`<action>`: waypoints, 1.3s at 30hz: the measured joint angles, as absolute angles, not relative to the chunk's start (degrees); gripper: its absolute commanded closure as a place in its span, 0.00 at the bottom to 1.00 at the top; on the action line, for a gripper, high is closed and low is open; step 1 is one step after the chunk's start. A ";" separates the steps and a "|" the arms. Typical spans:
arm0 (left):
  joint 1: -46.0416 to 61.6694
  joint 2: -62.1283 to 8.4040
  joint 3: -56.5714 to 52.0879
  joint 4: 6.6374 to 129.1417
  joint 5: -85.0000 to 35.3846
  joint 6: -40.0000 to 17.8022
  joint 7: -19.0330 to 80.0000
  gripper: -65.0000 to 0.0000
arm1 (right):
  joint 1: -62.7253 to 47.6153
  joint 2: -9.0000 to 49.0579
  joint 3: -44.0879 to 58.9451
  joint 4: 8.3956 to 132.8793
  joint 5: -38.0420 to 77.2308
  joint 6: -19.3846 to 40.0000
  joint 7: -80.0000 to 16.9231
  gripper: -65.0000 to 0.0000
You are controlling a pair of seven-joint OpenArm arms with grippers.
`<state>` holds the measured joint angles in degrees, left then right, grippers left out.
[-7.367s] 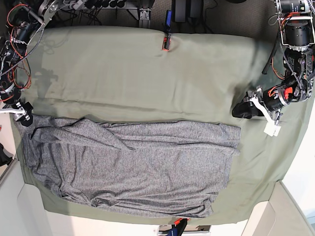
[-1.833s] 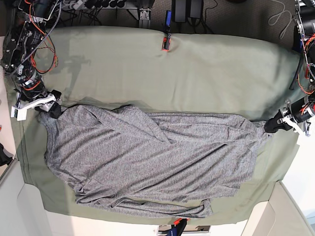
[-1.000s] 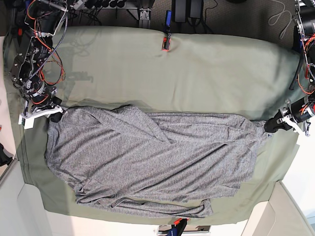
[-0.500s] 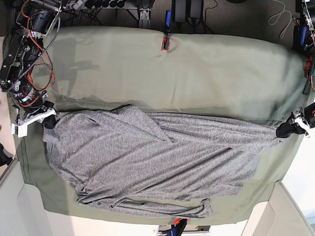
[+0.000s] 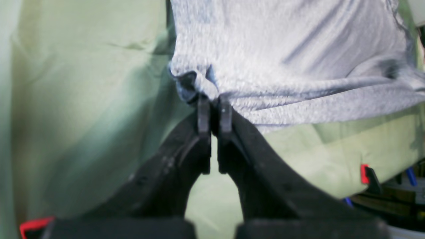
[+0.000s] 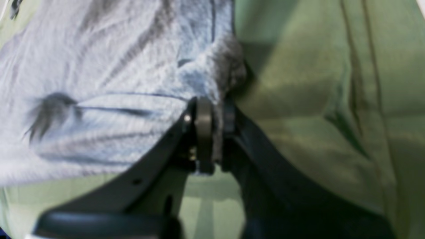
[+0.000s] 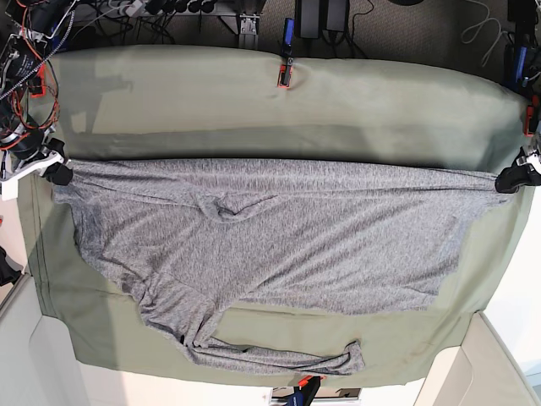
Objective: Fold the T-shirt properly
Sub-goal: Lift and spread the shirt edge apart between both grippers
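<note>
The large heather-grey knit T-shirt (image 7: 270, 241) with long sleeves lies spread across the worktop, which is draped in a plain olive-green cloth (image 7: 279, 110). Its upper edge is pulled into a nearly straight, taut line between the two hands. In the base view the left hand (image 7: 510, 179) sits at the right edge of the worktop, its black fingers pinched tight on a bunched corner of the grey fabric; the left wrist view shows the same grip (image 5: 212, 109) with almost no gap. The right hand (image 7: 56, 172) at the left edge is likewise clamped on the opposite corner, fabric squeezed between its pads (image 6: 212, 132). One sleeve (image 7: 270, 355) trails in loose folds along the near edge, and a small wrinkle (image 7: 232, 205) sits left of centre.
</note>
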<state>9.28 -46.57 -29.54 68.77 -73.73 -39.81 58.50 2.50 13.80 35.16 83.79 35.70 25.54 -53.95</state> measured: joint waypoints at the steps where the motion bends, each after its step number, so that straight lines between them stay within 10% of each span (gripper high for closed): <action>1: 10.35 -46.65 -29.93 69.21 -74.02 -39.94 58.35 1.00 | 1.67 13.91 35.79 84.09 36.25 25.61 -54.15 1.00; 35: 20.45 -45.23 -29.98 72.20 -72.03 -40.12 58.26 1.00 | -15.07 14.28 38.02 96.38 37.76 28.77 -54.11 1.00; 39: 20.45 -45.23 -29.98 72.20 -71.42 -40.10 58.24 0.87 | -15.05 14.28 38.02 96.38 37.67 28.75 -54.02 0.73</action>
<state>20.45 -45.23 -29.98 72.20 -71.42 -40.10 58.24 -15.05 14.28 38.02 96.38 37.67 28.75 -54.02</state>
